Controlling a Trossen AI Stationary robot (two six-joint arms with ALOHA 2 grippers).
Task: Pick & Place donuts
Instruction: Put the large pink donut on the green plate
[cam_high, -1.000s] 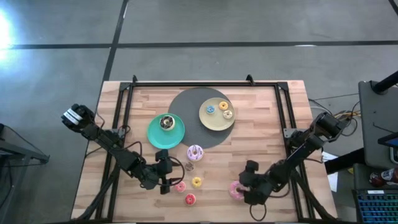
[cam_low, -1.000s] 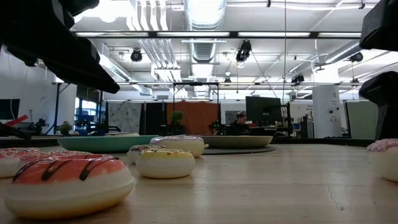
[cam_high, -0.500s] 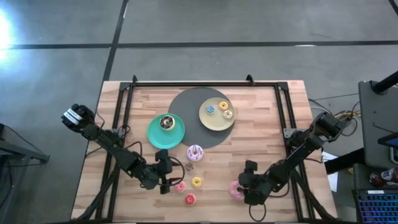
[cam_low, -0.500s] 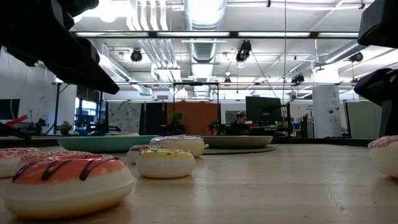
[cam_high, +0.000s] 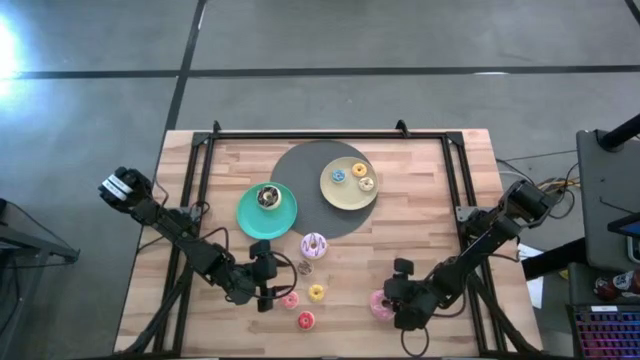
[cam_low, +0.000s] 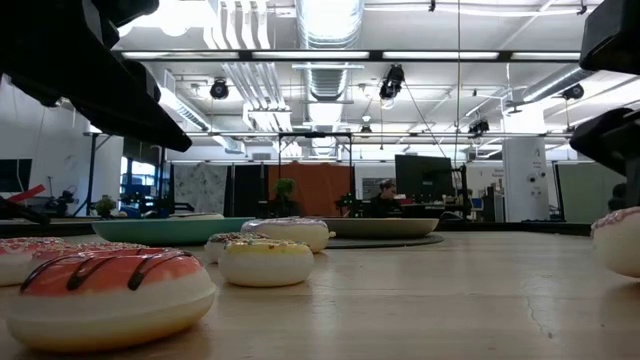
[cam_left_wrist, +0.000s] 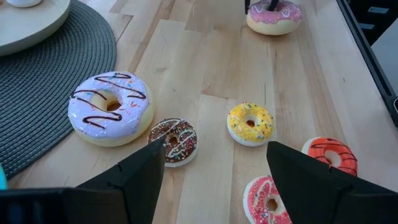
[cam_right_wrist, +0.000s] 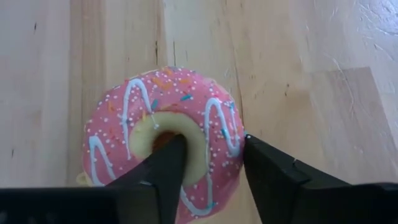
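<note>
A large pink donut with white stripes lies on the wood near the table's front right. My right gripper is closing on its ring, and the two also show from above. My left gripper hangs open above the small donuts near the front middle and touches none of them. Below it lie a white-lilac donut, a brown one, a yellow one, a red one and a small pink one. My right gripper has one finger in the pink donut's hole and the other outside the ring. Between them they are closing on the ring's band. The fingers slant down from the table's right. The donut is tilted, one edge off the table.
A teal plate holds one donut. A pale-yellow plate holds three tiny ones and sits on a dark round mat at the table's middle back. A black frame runs along the far and side edges.
My right gripper has been closing its fingers on the pink donut's ring while staying in place. The donut has shifted a little in the low view. My left gripper has kept still.
</note>
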